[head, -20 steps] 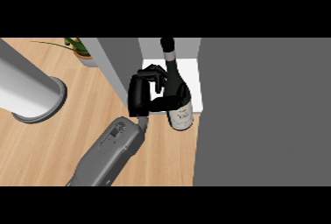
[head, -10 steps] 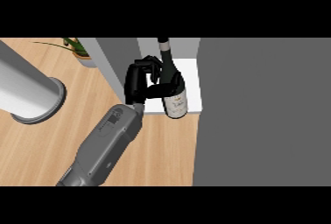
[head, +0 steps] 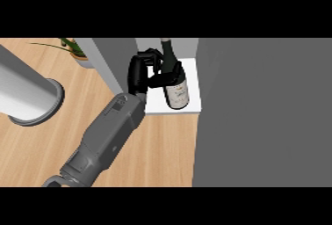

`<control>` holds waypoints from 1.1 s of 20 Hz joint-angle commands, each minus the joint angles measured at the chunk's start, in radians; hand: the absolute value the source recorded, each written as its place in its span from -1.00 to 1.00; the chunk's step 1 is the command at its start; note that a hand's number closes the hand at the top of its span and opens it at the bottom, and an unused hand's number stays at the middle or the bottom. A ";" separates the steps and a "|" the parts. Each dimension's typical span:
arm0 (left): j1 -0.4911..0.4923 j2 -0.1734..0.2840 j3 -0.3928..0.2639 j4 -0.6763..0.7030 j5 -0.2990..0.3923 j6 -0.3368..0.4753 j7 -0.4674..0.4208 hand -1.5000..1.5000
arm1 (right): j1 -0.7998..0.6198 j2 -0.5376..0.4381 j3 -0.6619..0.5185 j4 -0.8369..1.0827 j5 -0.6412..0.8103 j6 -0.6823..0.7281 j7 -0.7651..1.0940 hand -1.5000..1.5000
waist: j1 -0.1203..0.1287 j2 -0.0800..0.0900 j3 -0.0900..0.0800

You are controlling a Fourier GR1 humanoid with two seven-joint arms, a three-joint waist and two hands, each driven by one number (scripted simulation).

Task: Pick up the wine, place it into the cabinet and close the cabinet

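Observation:
A dark wine bottle [head: 176, 85] with a pale label is tilted a little, its neck pointing away from me. It is over the white shelf [head: 189, 110] inside the open cabinet. My left hand [head: 140, 74] is shut on the bottle from its left side, with the fingers curled round the shoulder. The grey forearm runs down to the lower left. The cabinet's grey door [head: 262, 114] fills the right side of the view. My right hand does not show.
A wide grey cylinder [head: 26, 99] stands on the wooden counter [head: 162, 149] at the left. A potted plant [head: 76, 52] sits at the back left, beside the cabinet's grey side wall [head: 113, 59].
My left hand has carried the bottle away from me, from the shelf's front edge to further in over the white shelf. The forearm has stretched out with it.

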 commanded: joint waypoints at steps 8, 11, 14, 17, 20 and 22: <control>-0.147 -0.001 0.080 0.232 -0.002 0.048 -0.174 1.00 | 0.060 0.010 -0.002 -0.052 -0.082 0.036 -0.036 -1.00 | -0.021 0.007 0.000; -0.159 -0.001 0.082 0.241 -0.004 0.038 -0.174 1.00 | 0.053 0.012 0.012 -0.098 -0.065 0.011 0.016 -1.00 | -0.011 0.003 0.000; -0.215 -0.001 0.114 0.316 0.011 0.018 -0.176 1.00 | 0.091 0.024 0.010 -0.062 -0.068 0.038 -0.046 -1.00 | -0.028 0.010 0.000; -0.210 -0.001 0.139 0.323 0.042 0.015 -0.181 1.00 | 0.068 0.026 0.031 -0.077 -0.053 0.028 -0.028 -1.00 | -0.021 0.006 0.000; -0.220 -0.001 0.181 0.335 0.106 -0.013 -0.168 1.00 | -0.009 0.003 0.004 -0.038 -0.085 0.025 0.012 -1.00 | -0.028 0.010 -0.001; -0.185 0.006 0.216 0.357 0.103 -0.087 -0.193 1.00 | 0.068 0.024 0.027 -0.065 -0.058 0.027 -0.017 -1.00 | -0.018 0.009 0.000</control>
